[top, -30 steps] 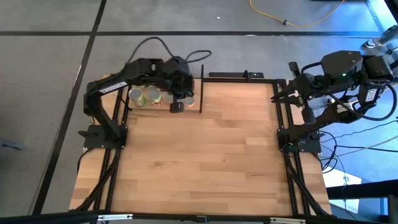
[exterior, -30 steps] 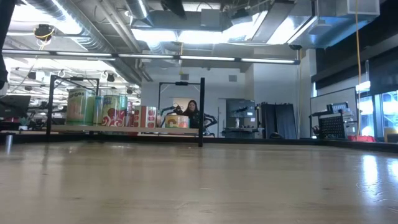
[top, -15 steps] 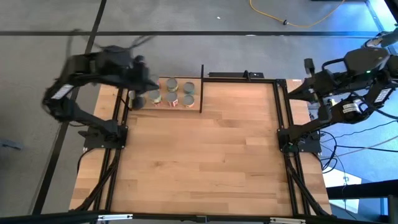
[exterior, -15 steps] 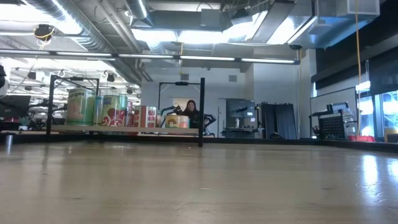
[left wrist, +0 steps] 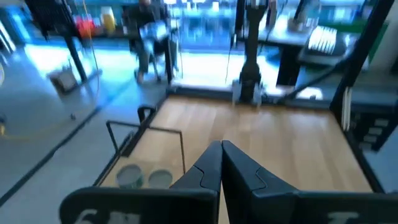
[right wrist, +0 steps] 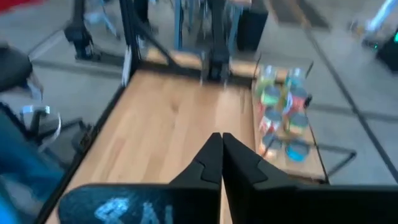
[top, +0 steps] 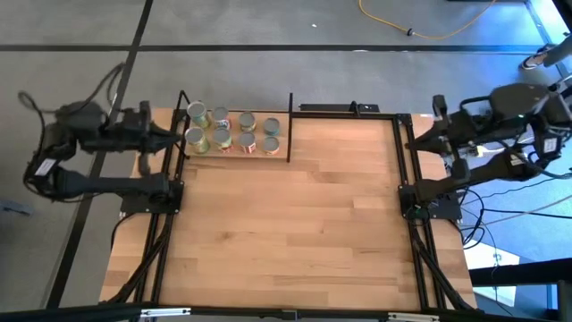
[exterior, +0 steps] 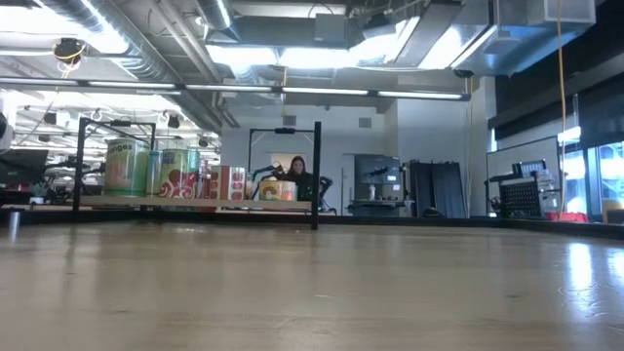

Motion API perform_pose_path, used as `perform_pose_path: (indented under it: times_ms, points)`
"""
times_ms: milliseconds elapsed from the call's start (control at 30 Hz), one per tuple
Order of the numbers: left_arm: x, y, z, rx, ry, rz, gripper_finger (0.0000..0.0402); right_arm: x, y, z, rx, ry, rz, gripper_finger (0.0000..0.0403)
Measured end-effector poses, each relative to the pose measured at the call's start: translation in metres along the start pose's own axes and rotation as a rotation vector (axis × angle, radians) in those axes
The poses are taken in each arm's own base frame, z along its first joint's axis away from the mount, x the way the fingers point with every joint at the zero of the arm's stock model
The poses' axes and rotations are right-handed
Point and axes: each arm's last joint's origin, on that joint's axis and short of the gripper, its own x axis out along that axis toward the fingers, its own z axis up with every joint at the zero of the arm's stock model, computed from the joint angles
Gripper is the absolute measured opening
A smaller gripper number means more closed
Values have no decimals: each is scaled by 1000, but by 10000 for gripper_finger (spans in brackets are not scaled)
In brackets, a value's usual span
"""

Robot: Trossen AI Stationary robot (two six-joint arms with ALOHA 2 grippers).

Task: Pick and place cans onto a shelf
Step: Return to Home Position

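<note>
**Inspector:** So, where do the cans [top: 247, 141] stand against the grippers?

**Assistant:** Just right of the left gripper [left wrist: 221, 145], fingers pressed together, empty; well apart from the right gripper [right wrist: 221, 136], likewise, at the right edge of the table [top: 295, 224]. Shelf [top: 259, 155], far left: eight cans, two rows of four.

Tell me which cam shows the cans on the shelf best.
High view: it looks straight down on the cans, so their round tops show separately in two rows on the shelf. Low view shows them side-on, overlapping. Right wrist view sees them at a slant, bunched; left wrist view catches only two tops.
</note>
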Motion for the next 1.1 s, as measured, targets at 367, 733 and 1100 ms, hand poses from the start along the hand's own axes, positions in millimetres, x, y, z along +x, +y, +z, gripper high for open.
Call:
perform_pose_path:
  times_ms: [367, 733, 1100]
  points:
    - [-48, -1, -68, -124, -217, -5, 0, -16, 9, -70, 129, -241, 15, 8]
    - [-47, -1, -110, -127, -286, -9, 0, -18, 16, -128, 179, -384, 15, 8]
    - [-14, -1, -131, -141, -277, -45, 0, -6, 21, -175, 212, -500, 8, 9]
